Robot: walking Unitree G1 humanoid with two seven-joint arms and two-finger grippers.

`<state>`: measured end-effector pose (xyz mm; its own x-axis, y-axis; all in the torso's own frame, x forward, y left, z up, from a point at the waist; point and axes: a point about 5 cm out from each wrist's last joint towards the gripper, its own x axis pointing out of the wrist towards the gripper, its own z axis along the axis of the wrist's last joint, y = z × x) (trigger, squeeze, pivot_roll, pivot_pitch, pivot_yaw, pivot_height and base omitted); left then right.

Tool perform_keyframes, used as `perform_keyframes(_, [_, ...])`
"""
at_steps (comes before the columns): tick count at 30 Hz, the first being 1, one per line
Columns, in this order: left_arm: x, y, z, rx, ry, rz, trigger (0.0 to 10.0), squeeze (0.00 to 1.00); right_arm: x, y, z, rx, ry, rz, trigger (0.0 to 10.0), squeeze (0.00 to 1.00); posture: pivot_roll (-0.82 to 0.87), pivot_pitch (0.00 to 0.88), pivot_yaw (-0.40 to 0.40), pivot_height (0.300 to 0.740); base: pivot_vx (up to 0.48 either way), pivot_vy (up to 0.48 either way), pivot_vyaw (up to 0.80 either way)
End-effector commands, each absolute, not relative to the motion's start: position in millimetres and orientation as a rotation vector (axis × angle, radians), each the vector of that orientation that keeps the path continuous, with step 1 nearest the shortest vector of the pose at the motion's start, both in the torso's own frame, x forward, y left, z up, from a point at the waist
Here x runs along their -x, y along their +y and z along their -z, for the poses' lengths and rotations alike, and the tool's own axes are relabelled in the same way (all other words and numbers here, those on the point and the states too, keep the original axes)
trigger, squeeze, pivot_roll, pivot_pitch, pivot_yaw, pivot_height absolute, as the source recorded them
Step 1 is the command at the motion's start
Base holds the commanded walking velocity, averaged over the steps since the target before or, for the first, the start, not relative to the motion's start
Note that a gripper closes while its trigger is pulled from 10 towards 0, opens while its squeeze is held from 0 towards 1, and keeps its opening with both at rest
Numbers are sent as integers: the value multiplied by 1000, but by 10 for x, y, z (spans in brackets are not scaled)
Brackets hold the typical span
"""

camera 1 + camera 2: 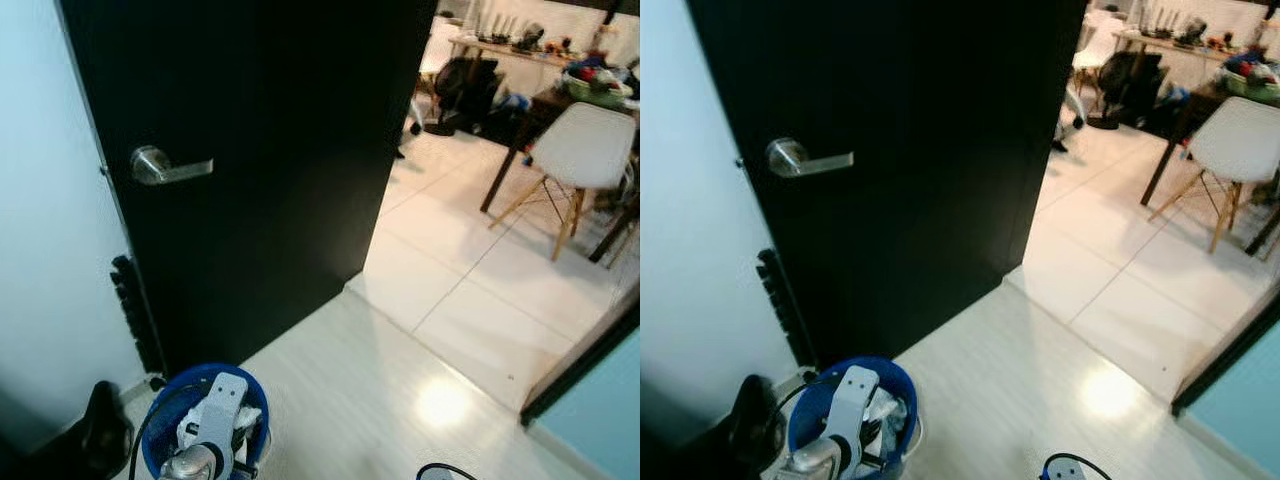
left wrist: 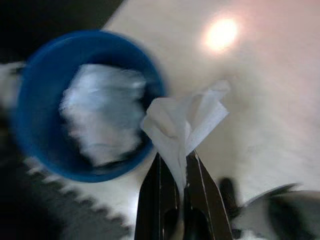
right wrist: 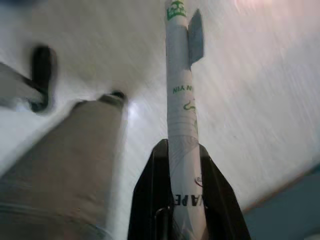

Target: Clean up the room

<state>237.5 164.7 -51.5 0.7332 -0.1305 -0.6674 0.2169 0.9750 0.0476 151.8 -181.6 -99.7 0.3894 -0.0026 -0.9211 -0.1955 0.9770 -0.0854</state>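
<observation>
The robot stands on a pale floor (image 1: pixel 350 400) before a black door (image 1: pixel 260 150) with a silver lever handle (image 1: pixel 165 166). The door stands open, and past its edge a tiled room shows with a white chair (image 1: pixel 590 150) and a cluttered table (image 1: pixel 520 50) at the far side.

At the foot of the door, near the wall (image 1: pixel 50 200), sits a blue bin (image 2: pixel 45 100) with crumpled white paper (image 2: pixel 100 117) inside. The left arm (image 1: pixel 210 420) reaches over the bin. The left gripper (image 2: pixel 181 162) is closed on a crumpled white tissue (image 2: pixel 185 120), pinched between its black fingers (image 2: pixel 150 200); the tissue hangs just beside the bin's rim, above the floor rather than over the opening.

The right gripper (image 3: pixel 186 150) is clamped on a rolled-up white paper wrapper with green print, which sticks out straight past the fingers (image 3: pixel 145 200) over the floor.

A black object (image 1: pixel 100 425) lies on the floor in the corner beside the bin, and a black ridged strip (image 1: pixel 135 310) runs down the wall by the door's handle side.
</observation>
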Motion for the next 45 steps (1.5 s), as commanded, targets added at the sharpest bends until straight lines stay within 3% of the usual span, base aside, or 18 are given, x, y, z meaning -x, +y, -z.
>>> perform_keyframes(1, [-2358,1629,537,-137,747,184,10000,0,-1483,-1896,1001,202,1173,-110,10000,0,50,0,-68,740,356,0,0])
perform_keyframes(8, [-2287,1738,595,-185,814,105,10000,0,-1507,-1879,990,226,1152,-166,10000,0,43,0,-66,740,335,0,480])
perform_keyframes(13, [-2091,1725,731,-93,945,75,10000,0,-1501,-1889,992,214,1156,-144,10000,0,43,0,-69,740,60,0,610])
perform_keyframes(20, [-2007,1708,781,-62,990,82,10000,0,-1504,-1890,991,202,1151,-131,10000,0,38,0,-71,740,0,0,0])
perform_keyframes(21, [-2006,1709,781,-50,986,79,10000,1000,-1505,-1891,990,201,1149,-131,10000,0,38,0,-71,740,0,0,0])
perform_keyframes(30, [-2192,1732,662,-63,878,90,10000,1000,-1506,-1893,989,198,1148,-133,10000,0,37,0,-74,740,0,0,0])
perform_keyframes(33, [-2308,1824,574,-150,813,52,10000,1000,-1500,-1889,992,193,1151,-135,10000,0,35,0,-71,740,0,0,0])
perform_keyframes(44, [-2214,2057,596,-326,823,-42,10000,1000,-1485,-1889,997,187,1153,-131,10000,0,33,0,-71,740,0,0,0])
perform_keyframes(45, [-2084,2051,677,-325,872,-19,10000,0,-1496,-1892,992,207,1139,-134,10000,0,37,0,-74,740,0,0,800])
